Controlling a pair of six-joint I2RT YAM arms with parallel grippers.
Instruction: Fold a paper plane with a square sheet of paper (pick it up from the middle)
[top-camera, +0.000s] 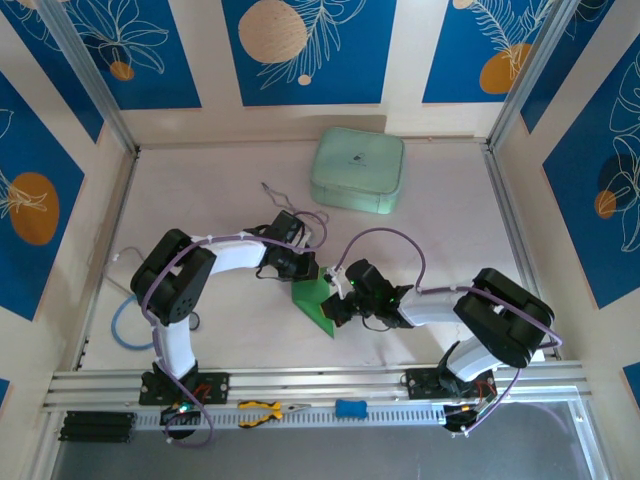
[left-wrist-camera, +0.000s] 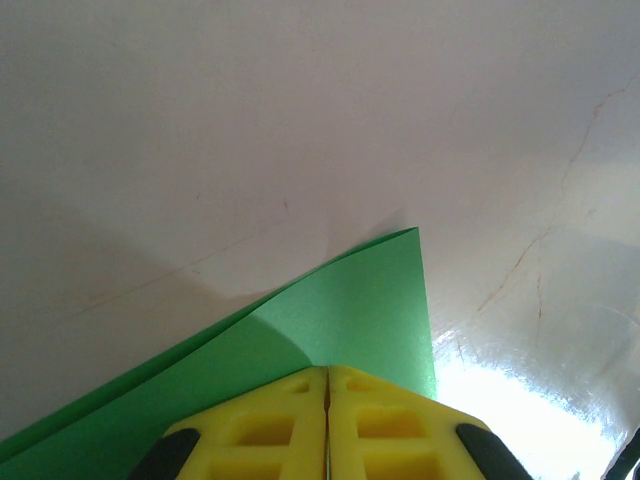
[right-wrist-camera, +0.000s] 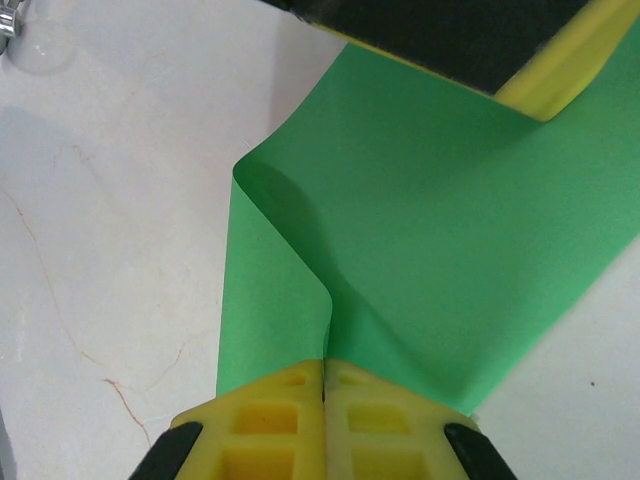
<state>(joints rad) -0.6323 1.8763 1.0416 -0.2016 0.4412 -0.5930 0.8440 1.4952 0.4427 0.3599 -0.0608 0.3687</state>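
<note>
The square sheet of paper is bright green and bent, held up between both arms near the middle of the table. My left gripper is shut on its far edge; in the left wrist view the yellow fingertips pinch the green sheet. My right gripper is shut on the sheet's near side; the right wrist view shows the paper curling into a fold where my yellow fingertips clamp it. The left gripper's finger shows at the top of that view.
A pale mint-green rounded case lies at the back of the table. Yellow-handled pliers and a small blue item rest on the front rail. Cables trail at the left.
</note>
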